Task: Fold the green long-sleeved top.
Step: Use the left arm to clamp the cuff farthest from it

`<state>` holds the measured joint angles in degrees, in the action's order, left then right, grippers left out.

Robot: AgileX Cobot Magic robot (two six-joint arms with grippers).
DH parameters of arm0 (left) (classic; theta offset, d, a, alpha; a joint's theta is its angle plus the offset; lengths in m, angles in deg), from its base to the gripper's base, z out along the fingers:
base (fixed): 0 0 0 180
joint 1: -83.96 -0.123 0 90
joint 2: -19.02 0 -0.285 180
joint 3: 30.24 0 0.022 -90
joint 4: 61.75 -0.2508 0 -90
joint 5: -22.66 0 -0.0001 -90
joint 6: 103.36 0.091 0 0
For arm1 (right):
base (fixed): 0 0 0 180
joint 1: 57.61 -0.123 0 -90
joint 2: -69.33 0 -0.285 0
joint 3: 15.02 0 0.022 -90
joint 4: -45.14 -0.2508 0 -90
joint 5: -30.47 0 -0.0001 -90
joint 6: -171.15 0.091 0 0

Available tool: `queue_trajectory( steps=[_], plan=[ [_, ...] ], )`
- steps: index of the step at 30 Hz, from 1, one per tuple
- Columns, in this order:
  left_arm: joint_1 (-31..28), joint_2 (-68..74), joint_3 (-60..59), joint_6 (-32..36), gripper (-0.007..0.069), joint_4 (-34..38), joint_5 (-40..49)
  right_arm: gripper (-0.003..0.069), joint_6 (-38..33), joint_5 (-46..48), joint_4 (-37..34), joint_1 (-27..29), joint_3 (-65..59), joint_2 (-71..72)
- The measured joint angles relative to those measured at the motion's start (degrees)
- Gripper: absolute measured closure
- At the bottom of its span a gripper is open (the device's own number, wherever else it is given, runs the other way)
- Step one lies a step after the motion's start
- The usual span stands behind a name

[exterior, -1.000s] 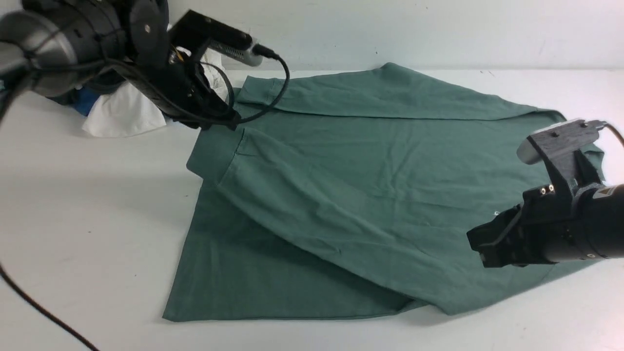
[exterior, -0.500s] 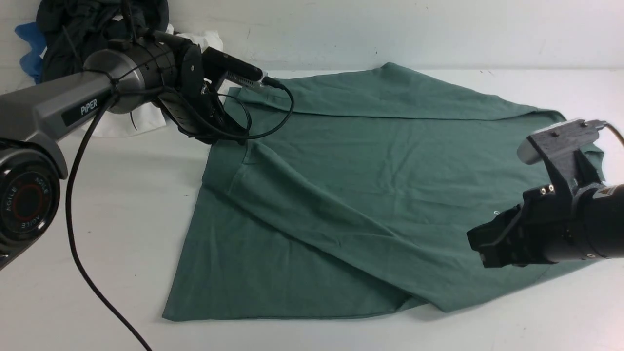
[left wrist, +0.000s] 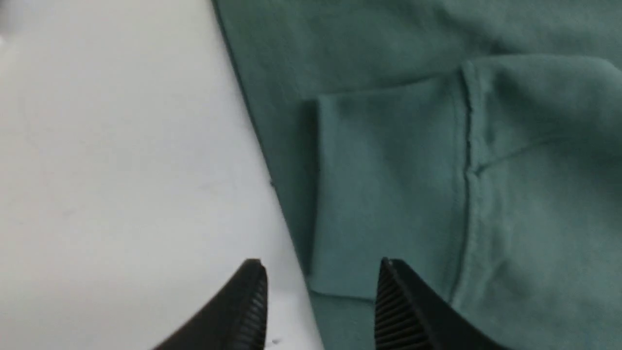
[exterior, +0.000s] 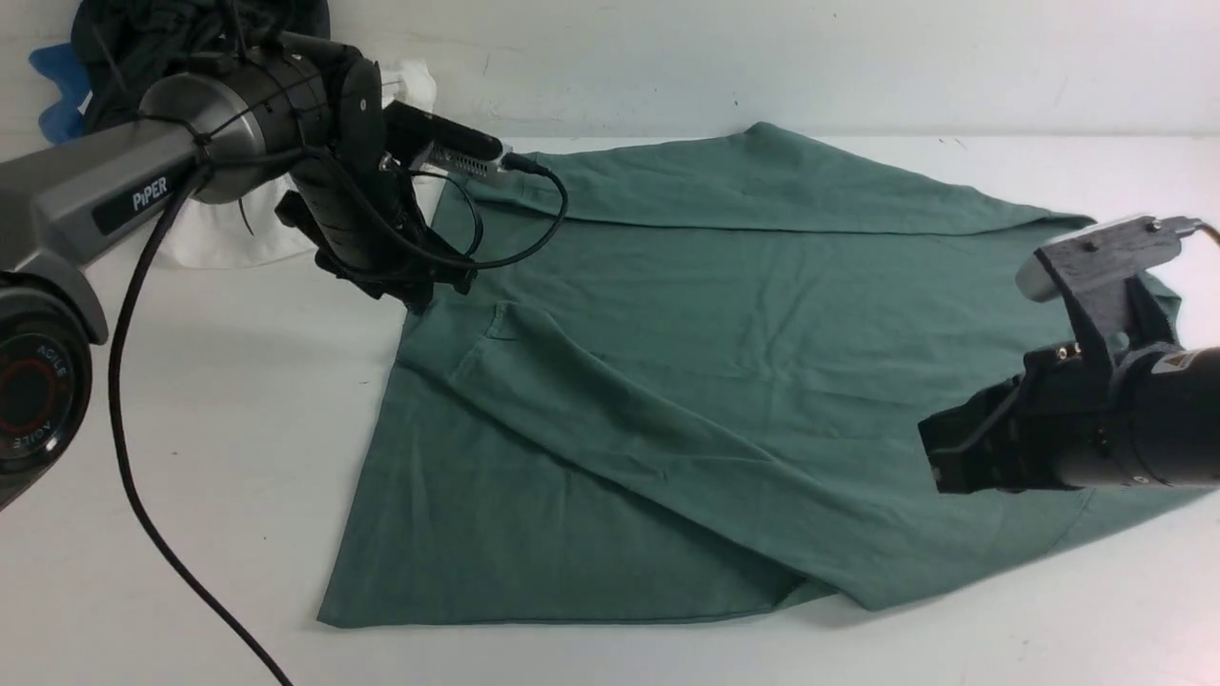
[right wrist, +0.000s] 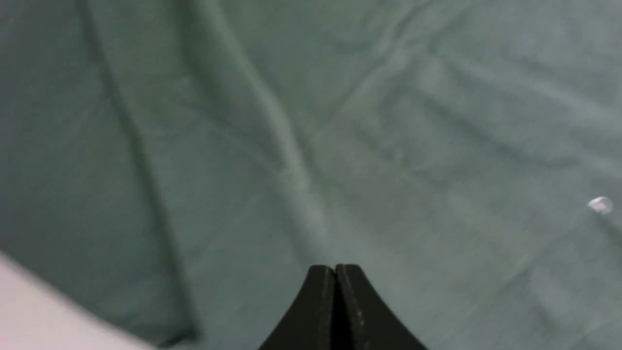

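Observation:
The green long-sleeved top (exterior: 724, 362) lies spread on the white table (exterior: 191, 457). One sleeve is folded slantwise over the body, and its cuff (exterior: 448, 333) (left wrist: 384, 184) rests flat near the top's far left edge. My left gripper (exterior: 424, 293) (left wrist: 319, 265) hovers just above that cuff, open, with nothing between its fingers. My right gripper (exterior: 932, 465) (right wrist: 335, 268) hangs over the right part of the top, shut and empty. A small white logo (right wrist: 601, 205) shows on the cloth near it.
A heap of other garments sits at the back left against the wall: black (exterior: 191, 33), blue (exterior: 55, 76) and white (exterior: 229, 238). The left arm's black cable (exterior: 143, 495) trails over the table's left side.
My left gripper has opened and let go of the sleeve cuff, which has dropped flat onto the top. The left arm has come down a little. The right arm has shifted slightly.

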<state>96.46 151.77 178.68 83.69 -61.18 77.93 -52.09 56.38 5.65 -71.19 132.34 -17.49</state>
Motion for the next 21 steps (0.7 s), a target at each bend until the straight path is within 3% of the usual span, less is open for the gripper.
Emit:
queue_trajectory(
  steps=[5, 11, 16, 21],
  plan=[
    [0.00, 1.79, 0.00, 0.15, 0.0337, 5.54, 2.29, 0.0669, 0.00, -3.25, 0.00, 0.00, 5.39, -8.91],
    [0.06, 4.19, 0.00, 1.90, 0.0337, 7.61, 3.52, 0.0669, 0.00, 3.29, 0.90, -0.06, 13.42, -21.64],
    [0.06, 4.23, 1.86, 2.09, 0.0335, 7.67, 3.57, 0.0669, 0.00, 8.21, 0.93, -1.53, 13.41, -24.41],
    [0.06, 4.23, 7.13, 2.04, 0.0335, 7.85, 1.43, 0.0669, 0.16, 8.66, 5.47, -4.76, 9.83, -24.46]
  ],
)
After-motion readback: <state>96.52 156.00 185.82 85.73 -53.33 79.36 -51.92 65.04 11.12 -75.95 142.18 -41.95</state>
